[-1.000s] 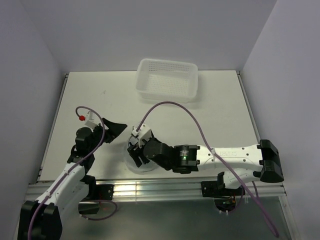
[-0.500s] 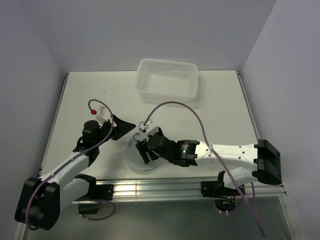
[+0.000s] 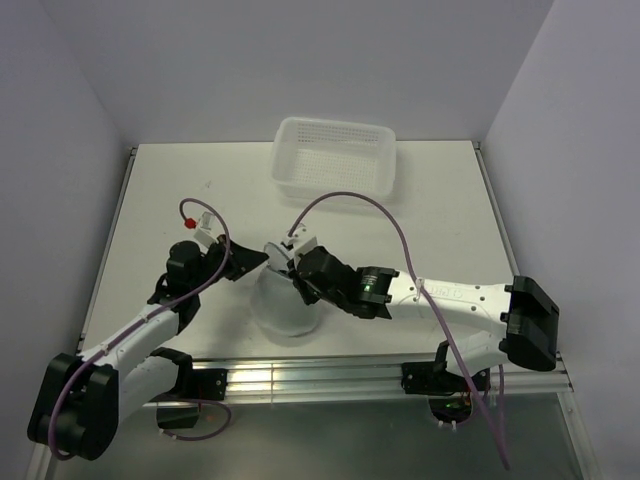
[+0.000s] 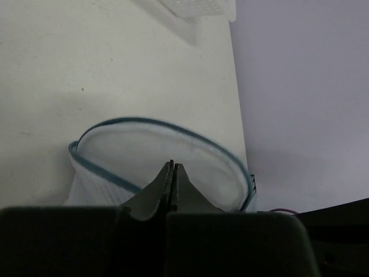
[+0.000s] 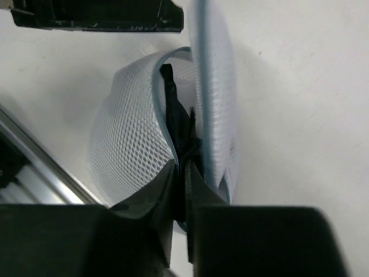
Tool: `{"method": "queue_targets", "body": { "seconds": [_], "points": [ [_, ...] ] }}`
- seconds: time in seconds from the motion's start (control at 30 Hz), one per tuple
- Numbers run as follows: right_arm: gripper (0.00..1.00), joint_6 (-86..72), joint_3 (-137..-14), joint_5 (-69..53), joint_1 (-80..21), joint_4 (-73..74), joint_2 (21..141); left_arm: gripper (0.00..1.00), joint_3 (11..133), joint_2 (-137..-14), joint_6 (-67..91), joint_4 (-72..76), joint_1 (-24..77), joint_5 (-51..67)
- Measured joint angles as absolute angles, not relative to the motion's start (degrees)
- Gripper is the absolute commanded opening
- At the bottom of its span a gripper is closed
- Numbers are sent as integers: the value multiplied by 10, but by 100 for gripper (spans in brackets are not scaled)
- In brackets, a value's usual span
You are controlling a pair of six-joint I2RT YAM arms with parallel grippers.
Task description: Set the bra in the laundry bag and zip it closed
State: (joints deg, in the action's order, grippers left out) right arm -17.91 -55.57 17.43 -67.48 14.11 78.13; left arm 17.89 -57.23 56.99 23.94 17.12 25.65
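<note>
The laundry bag [image 3: 282, 308] is a white mesh pod with a blue-grey rim, standing partly open near the table's front. In the right wrist view its two halves [image 5: 130, 138] gape, and the black bra [image 5: 174, 112] sits in the gap, bunched toward my fingers. My right gripper [image 5: 185, 165] [image 3: 291, 268] is shut on that black fabric. My left gripper [image 4: 173, 164] [image 3: 262, 262] is shut at the raised half's rim [image 4: 115, 122]. I cannot tell whether mesh is pinched between its jaws.
A rectangular white perforated basket [image 3: 332, 188] stands at the back centre, and its corner [image 4: 202, 8] shows in the left wrist view. A metal rail [image 3: 320, 375] runs along the near edge. Grey walls close in both sides and the back.
Both grippers went from open to shut. The right gripper moved down and back from over the flat bag, and one half of the bag now stands raised between the two grippers.
</note>
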Motion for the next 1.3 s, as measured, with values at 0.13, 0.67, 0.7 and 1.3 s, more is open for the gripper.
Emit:
{"method": "queue_targets", "body": {
  "seconds": [0.13,0.67,0.7,1.3],
  "points": [
    [0,-159,-562,179,-660,127,783,0,179,-575,573,251,189,243],
    [0,-55,-618,293,-724,76,815,35,232,-502,562,239,211,148],
    [0,-61,-618,294,-736,75,846,44,215,-484,562,225,211,146],
    [93,-188,-613,254,-738,92,833,67,131,-326,597,26,225,143]
  ]
}}
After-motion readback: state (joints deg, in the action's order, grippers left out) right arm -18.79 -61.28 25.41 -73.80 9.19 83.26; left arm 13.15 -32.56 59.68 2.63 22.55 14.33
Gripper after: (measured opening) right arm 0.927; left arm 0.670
